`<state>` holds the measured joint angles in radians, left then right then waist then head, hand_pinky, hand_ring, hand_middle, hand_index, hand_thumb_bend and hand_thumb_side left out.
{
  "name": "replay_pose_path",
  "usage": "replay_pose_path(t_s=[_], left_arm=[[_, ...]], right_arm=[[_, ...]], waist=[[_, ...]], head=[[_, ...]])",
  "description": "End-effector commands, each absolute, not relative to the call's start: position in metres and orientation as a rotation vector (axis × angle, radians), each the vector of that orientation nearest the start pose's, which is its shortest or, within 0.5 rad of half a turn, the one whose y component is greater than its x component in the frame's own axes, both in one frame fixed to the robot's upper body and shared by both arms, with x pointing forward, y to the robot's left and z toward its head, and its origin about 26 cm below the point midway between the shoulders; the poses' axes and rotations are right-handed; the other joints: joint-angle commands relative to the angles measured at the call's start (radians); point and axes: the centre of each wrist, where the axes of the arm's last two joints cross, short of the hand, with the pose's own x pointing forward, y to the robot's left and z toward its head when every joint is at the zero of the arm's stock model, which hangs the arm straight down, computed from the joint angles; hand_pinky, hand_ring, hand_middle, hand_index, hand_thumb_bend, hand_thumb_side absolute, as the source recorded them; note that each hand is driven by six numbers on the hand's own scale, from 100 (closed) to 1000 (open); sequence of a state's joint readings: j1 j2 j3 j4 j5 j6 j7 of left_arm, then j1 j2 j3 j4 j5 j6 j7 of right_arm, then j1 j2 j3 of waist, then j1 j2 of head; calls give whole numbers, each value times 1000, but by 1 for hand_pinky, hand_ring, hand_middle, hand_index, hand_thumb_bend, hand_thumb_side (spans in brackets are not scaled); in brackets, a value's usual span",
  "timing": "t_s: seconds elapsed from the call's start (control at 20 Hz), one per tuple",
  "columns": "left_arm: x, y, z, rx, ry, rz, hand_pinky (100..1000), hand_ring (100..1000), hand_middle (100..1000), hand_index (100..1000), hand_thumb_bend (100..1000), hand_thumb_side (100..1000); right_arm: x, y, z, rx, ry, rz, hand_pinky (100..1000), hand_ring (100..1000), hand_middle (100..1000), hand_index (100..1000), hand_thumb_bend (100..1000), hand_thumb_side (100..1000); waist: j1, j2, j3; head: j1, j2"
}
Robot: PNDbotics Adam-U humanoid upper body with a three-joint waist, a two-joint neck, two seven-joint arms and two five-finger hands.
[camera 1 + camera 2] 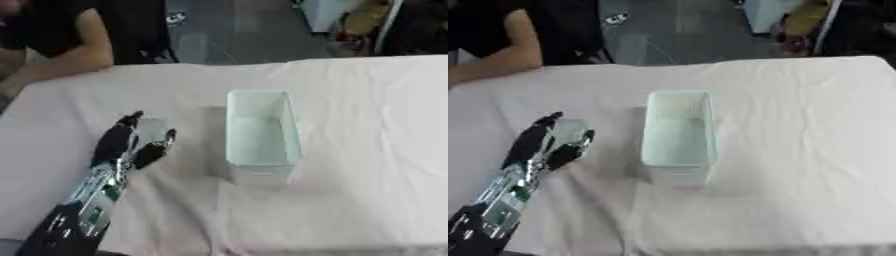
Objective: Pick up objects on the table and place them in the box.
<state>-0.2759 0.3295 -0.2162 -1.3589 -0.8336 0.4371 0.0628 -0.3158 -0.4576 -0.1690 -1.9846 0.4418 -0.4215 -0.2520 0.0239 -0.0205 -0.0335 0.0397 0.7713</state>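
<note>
Left hand (131, 145), fingers relaxed and spread around a pale, translucent object (150, 127) lying on the worktop (367, 150) between thumb and fingers, not yet clasped | box (260, 131) just to the hand's right, long axis running away from the robot | right eye view shows the object's outline better | right hand unseen.

A white cloth (350, 150), creased near its front edge, covers the desk. Beyond the far edge lies grey floor (245, 30), with blurred yellow and red clutter (359, 22) at upper right.
</note>
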Motion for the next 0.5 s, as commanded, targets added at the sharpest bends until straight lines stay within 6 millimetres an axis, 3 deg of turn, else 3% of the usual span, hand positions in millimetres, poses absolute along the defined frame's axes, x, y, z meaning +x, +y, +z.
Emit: replay_pose_path(t_s=[0.05, 0.35, 0.5], left_arm=[[347, 262, 20, 1040, -1118, -877, 872, 823, 861, 1000, 532, 787], [351, 257, 12, 1034, -1051, -930, 815, 792, 842, 1000, 501, 754], [354, 255, 9, 1033, -1026, -937, 714, 737, 803, 1000, 423, 666]], right_arm=[[294, -319, 242, 1084, 3098, -613, 835, 967, 980, 964, 100, 665], [294, -319, 242, 1082, 3099, -613, 835, 967, 980, 964, 100, 664], [294, -319, 242, 1081, 3099, -613, 835, 967, 980, 964, 100, 664]], waist=[[0, -9, 2], [0, -10, 3], [-1, -10, 3]], head=[[10, -1], [12, -1], [12, -1]])
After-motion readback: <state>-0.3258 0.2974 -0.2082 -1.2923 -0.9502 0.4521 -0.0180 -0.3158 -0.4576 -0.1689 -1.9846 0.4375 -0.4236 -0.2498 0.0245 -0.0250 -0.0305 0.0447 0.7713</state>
